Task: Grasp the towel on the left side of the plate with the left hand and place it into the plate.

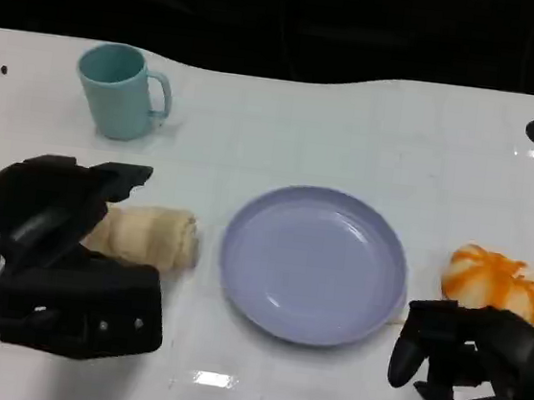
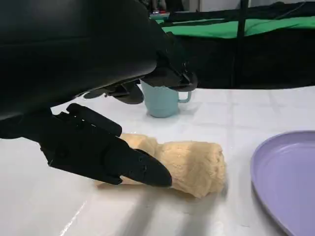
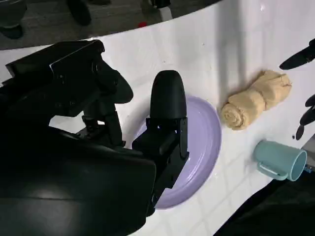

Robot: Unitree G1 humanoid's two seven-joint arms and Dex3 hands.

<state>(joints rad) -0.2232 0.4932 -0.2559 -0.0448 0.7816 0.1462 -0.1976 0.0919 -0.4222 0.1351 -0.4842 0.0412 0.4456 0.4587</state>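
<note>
One rolled beige towel (image 1: 147, 235) lies on the table just left of the one lilac plate (image 1: 314, 263), close to its rim but apart from it. The left hand (image 1: 56, 234) hangs over the roll's far end with its fingers (image 2: 113, 160) spread either side of it, holding nothing. The right hand (image 1: 464, 372) is raised near the one orange pumpkin (image 1: 497, 281), fingers apart and holding nothing. One teal mug (image 1: 120, 90) stands further back. The table (image 1: 352, 132) is glossy white; behind it the room is dark, with a green cloth (image 2: 221, 27) there.
</note>
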